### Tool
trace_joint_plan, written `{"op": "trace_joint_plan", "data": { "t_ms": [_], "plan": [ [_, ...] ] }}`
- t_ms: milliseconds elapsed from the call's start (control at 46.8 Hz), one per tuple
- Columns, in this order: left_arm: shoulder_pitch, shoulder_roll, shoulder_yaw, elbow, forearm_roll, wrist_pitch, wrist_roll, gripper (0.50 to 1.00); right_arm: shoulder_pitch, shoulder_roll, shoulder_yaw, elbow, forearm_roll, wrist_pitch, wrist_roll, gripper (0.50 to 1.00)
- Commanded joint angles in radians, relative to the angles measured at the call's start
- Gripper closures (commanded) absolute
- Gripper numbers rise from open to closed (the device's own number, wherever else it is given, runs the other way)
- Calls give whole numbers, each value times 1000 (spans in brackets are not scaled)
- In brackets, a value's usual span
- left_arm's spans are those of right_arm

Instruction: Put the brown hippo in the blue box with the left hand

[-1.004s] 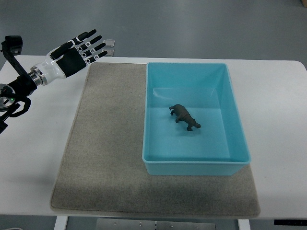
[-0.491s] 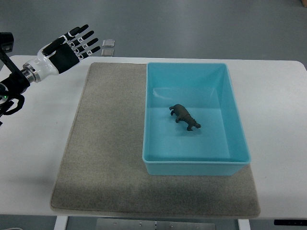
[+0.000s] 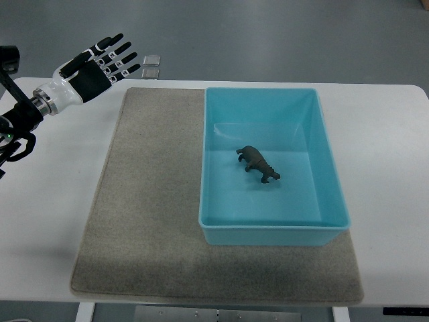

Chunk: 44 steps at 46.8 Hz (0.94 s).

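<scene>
The brown hippo (image 3: 258,164) stands on the floor of the blue box (image 3: 322,134), near its middle, head toward the lower right. My left hand (image 3: 107,60) hovers over the table's far left corner, well left of the box. Its fingers are spread and hold nothing. The right arm does not show.
The blue box sits on a grey-brown mat (image 3: 147,201) that covers the middle of the white table (image 3: 389,154). Two small pale objects lie on the floor beyond the table's far edge, next to my left hand.
My left hand moved back toward the upper left, away from the box, in the first half second, and has stayed still since. The hippo has not moved.
</scene>
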Motion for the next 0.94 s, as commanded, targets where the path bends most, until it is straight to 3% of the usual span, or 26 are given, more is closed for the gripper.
{"op": "trace_joint_plan", "data": {
  "t_ms": [0,919],
  "plan": [
    [0,0,2,1,2,0,0,504,0,0,0,0,0,0,0,564],
    [0,5,0,1,11,0,-3,504,0,0,-2,9,-8,3,-2,564]
  ]
}}
